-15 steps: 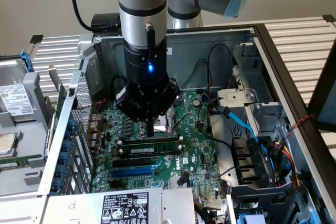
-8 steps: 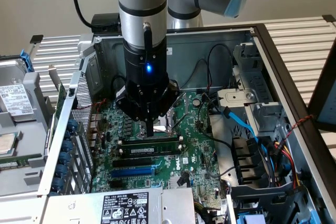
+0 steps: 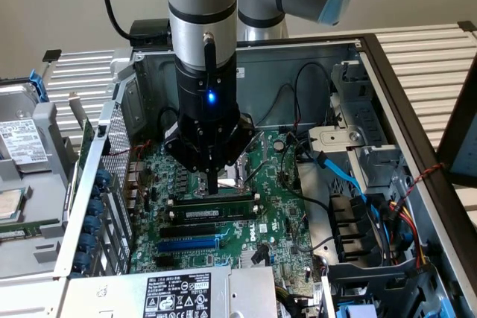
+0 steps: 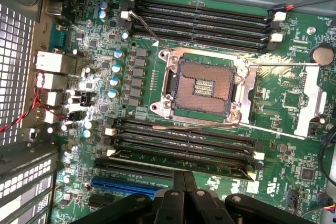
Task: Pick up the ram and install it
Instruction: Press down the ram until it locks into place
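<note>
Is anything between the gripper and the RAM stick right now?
Nothing visible. The shut gripper points straight down at the long dark-green RAM stick, which lies in a black memory slot on the green motherboard.

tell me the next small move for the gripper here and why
Probably a short straight push down, then a check. The gripper is shut, its tip a little above the top edge of the ram, which already stands in a memory slot on the motherboard. Whether the ram is fully seated cannot be told.
</note>
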You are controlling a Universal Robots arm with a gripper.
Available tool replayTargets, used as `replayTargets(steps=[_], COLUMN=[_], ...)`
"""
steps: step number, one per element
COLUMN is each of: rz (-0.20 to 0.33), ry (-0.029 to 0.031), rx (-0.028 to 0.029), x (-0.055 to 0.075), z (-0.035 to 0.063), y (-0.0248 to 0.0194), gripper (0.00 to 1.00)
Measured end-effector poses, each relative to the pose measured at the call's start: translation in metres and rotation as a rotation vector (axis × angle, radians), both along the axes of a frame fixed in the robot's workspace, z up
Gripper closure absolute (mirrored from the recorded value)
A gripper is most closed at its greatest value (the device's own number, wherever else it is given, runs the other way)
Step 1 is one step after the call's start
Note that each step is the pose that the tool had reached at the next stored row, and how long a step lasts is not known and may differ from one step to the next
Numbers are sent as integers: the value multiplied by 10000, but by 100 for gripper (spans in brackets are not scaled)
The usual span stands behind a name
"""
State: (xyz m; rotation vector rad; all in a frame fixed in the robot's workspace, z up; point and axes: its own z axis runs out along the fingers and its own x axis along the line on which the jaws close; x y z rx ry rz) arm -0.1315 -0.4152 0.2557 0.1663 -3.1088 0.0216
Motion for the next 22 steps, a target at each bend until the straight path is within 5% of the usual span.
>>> replayTargets(steps=[22], rz=[0], ry=[0], rx=[-1], x=[0], z=[0], y=[0], gripper=[89])
